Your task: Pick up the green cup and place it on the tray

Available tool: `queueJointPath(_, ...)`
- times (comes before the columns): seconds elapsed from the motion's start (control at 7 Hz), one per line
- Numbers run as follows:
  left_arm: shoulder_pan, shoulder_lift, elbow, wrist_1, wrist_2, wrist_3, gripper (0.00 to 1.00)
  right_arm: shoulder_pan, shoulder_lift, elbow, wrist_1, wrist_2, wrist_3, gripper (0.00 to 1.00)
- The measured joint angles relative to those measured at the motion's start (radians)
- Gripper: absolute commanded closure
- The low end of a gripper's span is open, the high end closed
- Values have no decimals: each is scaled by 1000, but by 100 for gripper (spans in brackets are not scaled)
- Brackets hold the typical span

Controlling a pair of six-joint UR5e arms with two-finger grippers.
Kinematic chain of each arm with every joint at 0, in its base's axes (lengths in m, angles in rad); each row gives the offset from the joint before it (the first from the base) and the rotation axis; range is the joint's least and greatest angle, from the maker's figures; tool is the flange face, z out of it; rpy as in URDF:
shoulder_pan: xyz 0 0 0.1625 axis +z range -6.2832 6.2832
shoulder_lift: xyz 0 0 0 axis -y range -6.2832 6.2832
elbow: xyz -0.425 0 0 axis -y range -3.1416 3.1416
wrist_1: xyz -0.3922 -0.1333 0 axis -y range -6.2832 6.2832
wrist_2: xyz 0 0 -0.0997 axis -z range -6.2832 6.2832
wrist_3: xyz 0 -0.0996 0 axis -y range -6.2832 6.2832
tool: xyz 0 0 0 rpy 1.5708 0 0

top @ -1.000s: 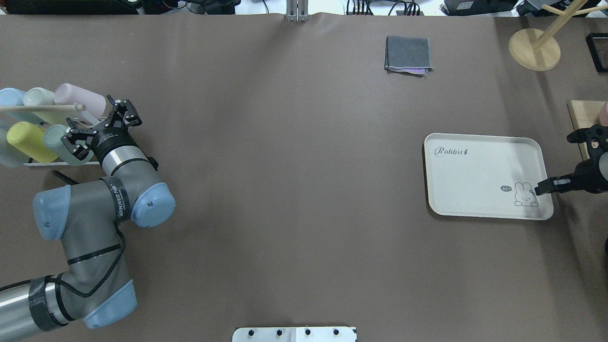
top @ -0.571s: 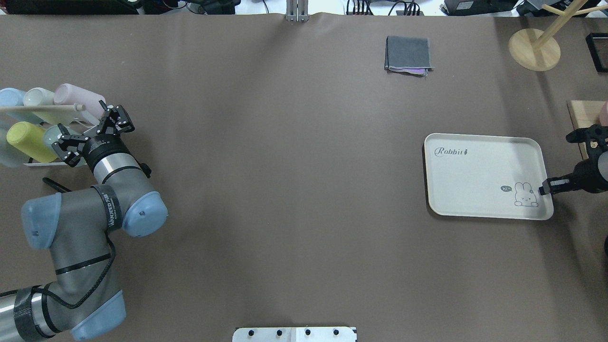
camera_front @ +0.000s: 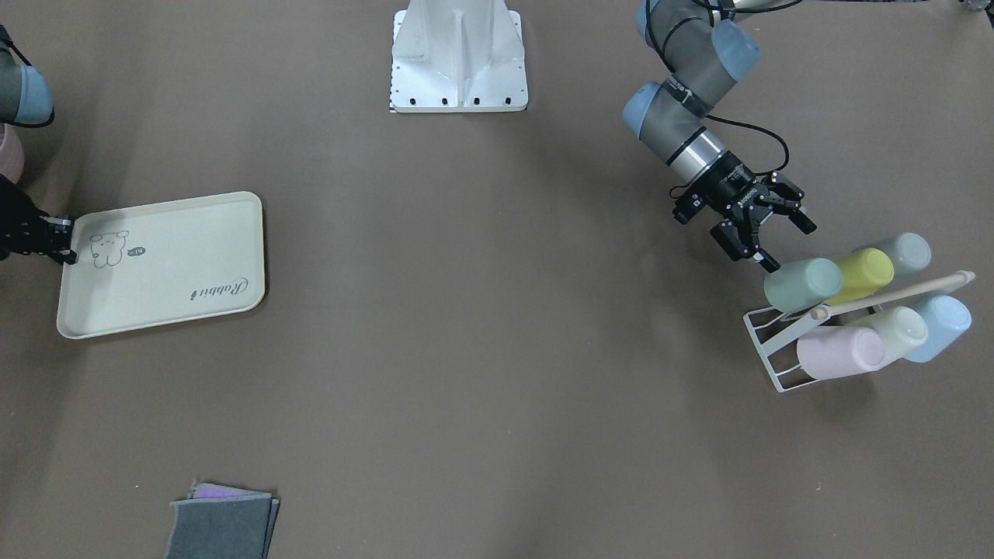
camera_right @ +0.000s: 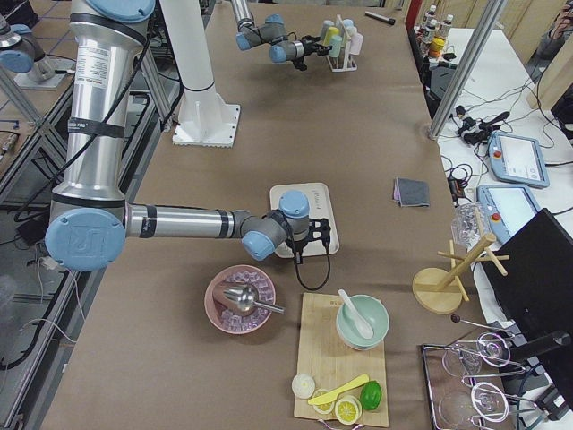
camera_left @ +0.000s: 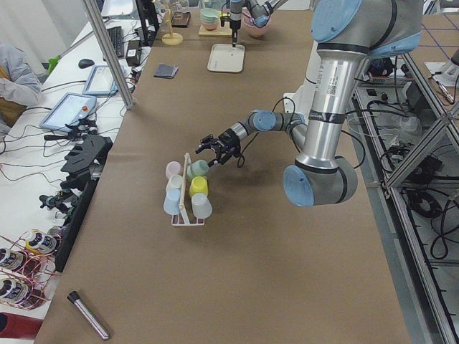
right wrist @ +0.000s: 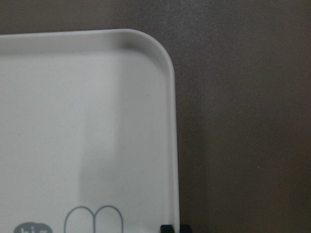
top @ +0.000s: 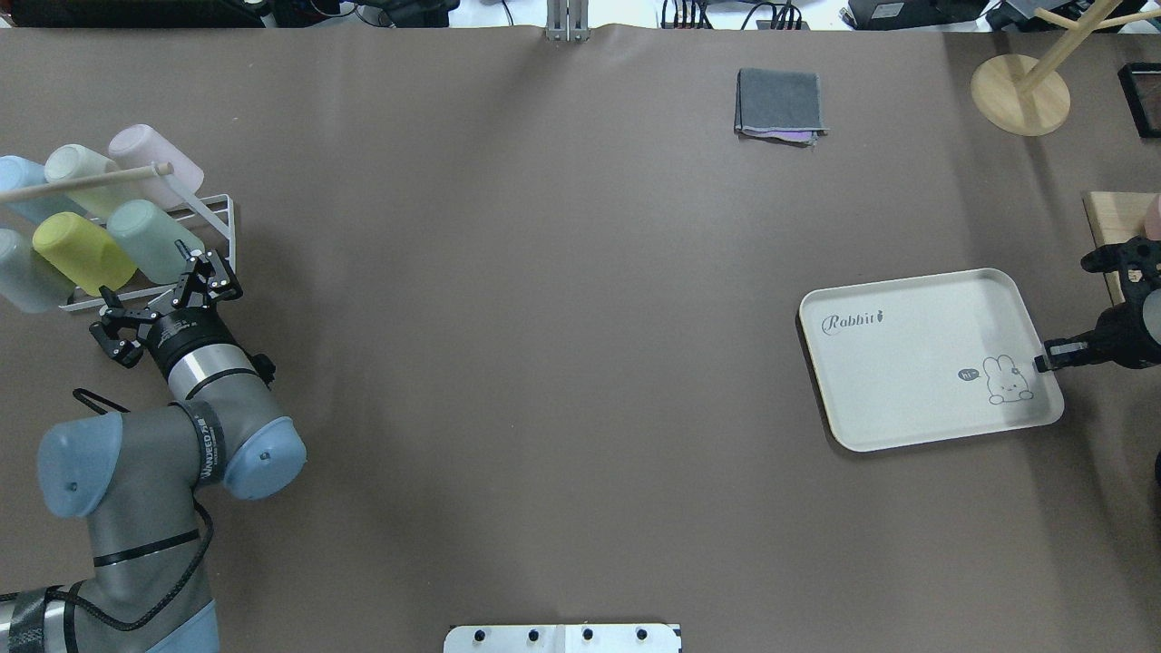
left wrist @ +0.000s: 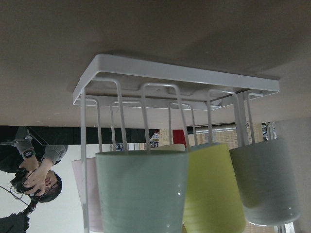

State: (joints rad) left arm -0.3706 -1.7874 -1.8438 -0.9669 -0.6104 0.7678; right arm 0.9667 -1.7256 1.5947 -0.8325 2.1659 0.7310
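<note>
The green cup (top: 150, 240) stands upside down in a white wire rack (top: 222, 218) at the far left, next to a lime cup (top: 82, 254). It also shows in the front view (camera_front: 804, 283) and fills the left wrist view (left wrist: 141, 194). My left gripper (top: 152, 295) is open, just short of the cup's side and not touching it (camera_front: 784, 244). The cream tray (top: 907, 381) lies at the right, turned a little askew. My right gripper (top: 1043, 360) is shut on the tray's right rim (right wrist: 174, 145).
The rack also holds pink (top: 154, 154), cream, blue and grey cups under a wooden rod. A folded grey cloth (top: 780, 104) lies at the far middle. A wooden stand (top: 1020, 91) and a cutting board (top: 1120, 236) are at the right.
My left gripper has drawn back toward the near edge, off the cups. The rack has shifted and turned. The tray has turned slightly, with my right gripper at its rim.
</note>
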Motion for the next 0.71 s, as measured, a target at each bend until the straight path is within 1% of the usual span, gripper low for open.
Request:
queueJointPath(0.29, 2, 3, -7, 21, 6, -26, 2, 20, 0, 10, -8, 10, 1, 100)
queueJointPath(0.71, 4, 4, 30, 27, 29, -101, 2, 55, 8, 38, -41, 28, 0, 100)
